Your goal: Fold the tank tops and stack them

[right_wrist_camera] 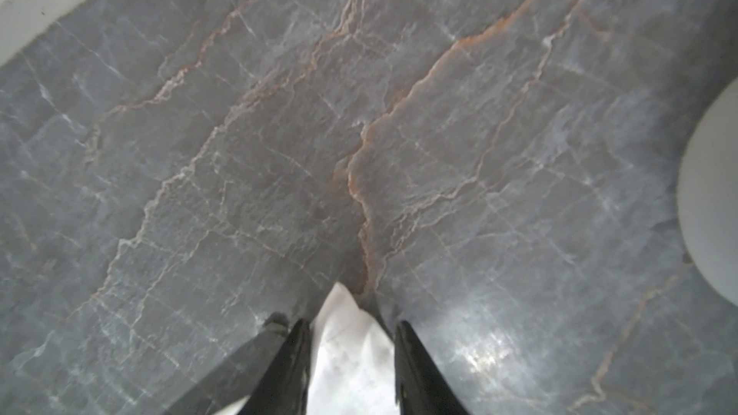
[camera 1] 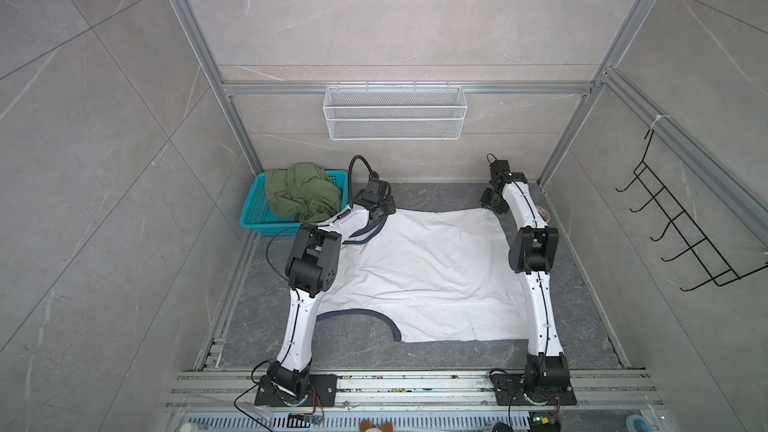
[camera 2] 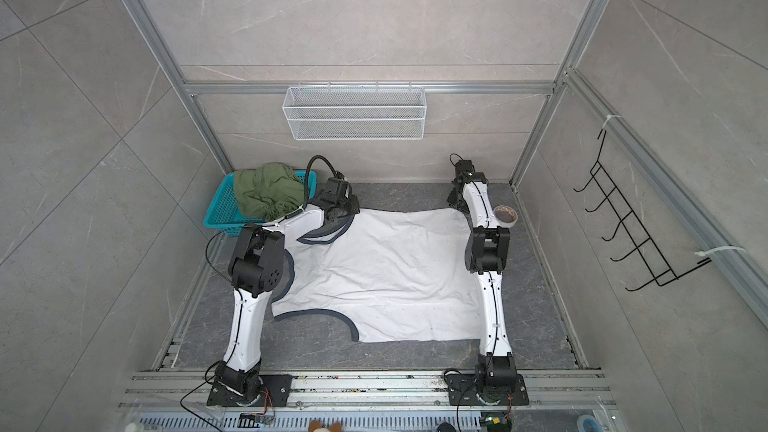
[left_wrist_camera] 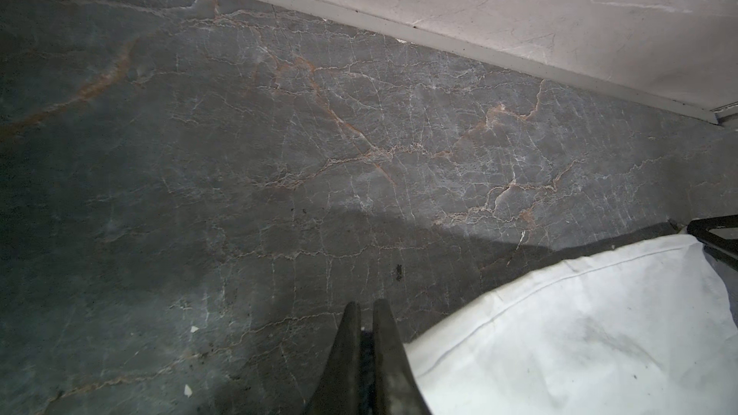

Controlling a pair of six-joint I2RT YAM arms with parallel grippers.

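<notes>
Teal basket (camera 1: 253,218) left, tape roll (camera 2: 512,221) right.

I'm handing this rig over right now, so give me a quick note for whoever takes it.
Left gripper: jaws shut at the far strap corner of the white top; whether it pinches cloth is unclear.
Right gripper: jaws open, the top's far hem corner lying between them.
White top lies spread flat on the table, unfolded. Green top sits crumpled in the basket.
Done: white top laid out.
To do: fold it, fetch and fold the green one, stack both.
</notes>
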